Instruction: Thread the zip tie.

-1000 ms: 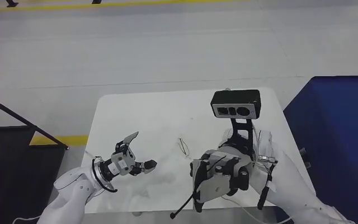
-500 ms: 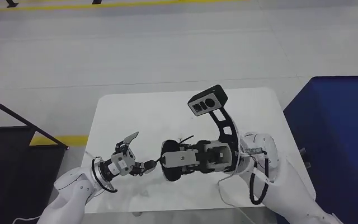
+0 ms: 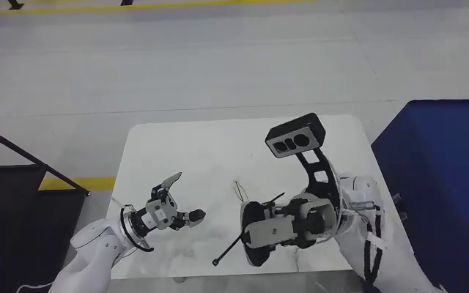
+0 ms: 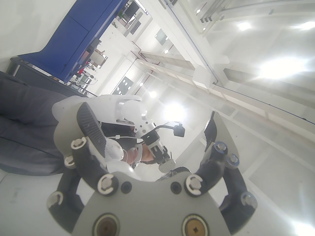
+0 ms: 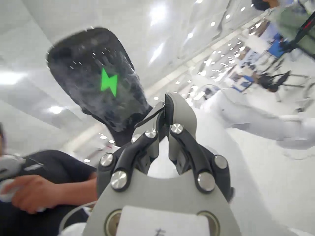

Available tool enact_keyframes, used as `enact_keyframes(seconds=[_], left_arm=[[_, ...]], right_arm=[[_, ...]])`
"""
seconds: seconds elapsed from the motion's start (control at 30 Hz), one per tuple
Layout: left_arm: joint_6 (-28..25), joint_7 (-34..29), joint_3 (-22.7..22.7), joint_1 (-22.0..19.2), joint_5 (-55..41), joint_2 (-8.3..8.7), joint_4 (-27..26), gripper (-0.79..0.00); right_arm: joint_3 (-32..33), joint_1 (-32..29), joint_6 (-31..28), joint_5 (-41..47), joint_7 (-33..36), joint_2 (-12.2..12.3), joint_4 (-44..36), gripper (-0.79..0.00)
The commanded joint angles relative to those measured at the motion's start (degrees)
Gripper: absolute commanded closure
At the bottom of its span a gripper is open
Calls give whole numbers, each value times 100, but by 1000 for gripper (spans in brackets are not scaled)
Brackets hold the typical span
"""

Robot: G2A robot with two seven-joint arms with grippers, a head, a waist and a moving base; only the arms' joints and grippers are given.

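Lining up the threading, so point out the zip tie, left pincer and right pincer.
zip tie (image 3: 228,249), top view, black strip's free stretch.
left pincer (image 3: 189,195), top view, gap between open fingertips.
right pincer (image 5: 164,104), right wrist view, closed fingertips.

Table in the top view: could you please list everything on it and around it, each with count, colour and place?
table: one, white, middle of the top view
zip tie: one, black, held above the table's near part, its free end toward the near edge
thin looped strip: one, pale, lying near the table's middle; what it is cannot be told
cabinet: one, blue, beside the table on the right arm's side
floor line: one, yellow, far across the floor
left gripper: one, black and grey, jaws open, above the table's near left part
right gripper: one, grey and black, jaws shut on the zip tie
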Motion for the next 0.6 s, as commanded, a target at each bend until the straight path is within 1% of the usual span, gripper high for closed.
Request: enact_keyframes(seconds=[0.0, 0.07, 0.1, 0.23, 0.37, 0.4, 0.47, 0.5, 0.57], left_arm=[[0, 0, 0, 0, 0, 0, 0, -785], [0, 0, 0, 0, 0, 0, 0, -785], [0, 0, 0, 0, 0, 0, 0, -785], [0, 0, 0, 0, 0, 0, 0, -785], [0, 0, 0, 0, 0, 0, 0, -785], [0, 0, 0, 0, 0, 0, 0, -785], [0, 0, 0, 0, 0, 0, 0, -785], [0, 0, 0, 0, 0, 0, 0, -785], [0, 0, 0, 0, 0, 0, 0, -785]], right_arm=[[24, 37, -474, -290, 48, -23, 33, 0], [146, 175, -1005, -719, 262, -35, -12, 0], [172, 193, -1181, -883, 333, -38, 12, 0], [279, 280, -2057, -1265, 672, -59, -137, 0], [407, 230, -2693, -1365, 596, -78, -159, 0], [421, 189, -2773, -1363, 554, -81, -157, 0], [359, 85, -2698, -1102, 429, -89, -132, 0], [321, 53, -2619, -915, 378, -93, -103, 0], [201, -13, -2242, -373, 244, -105, -6, 0]])
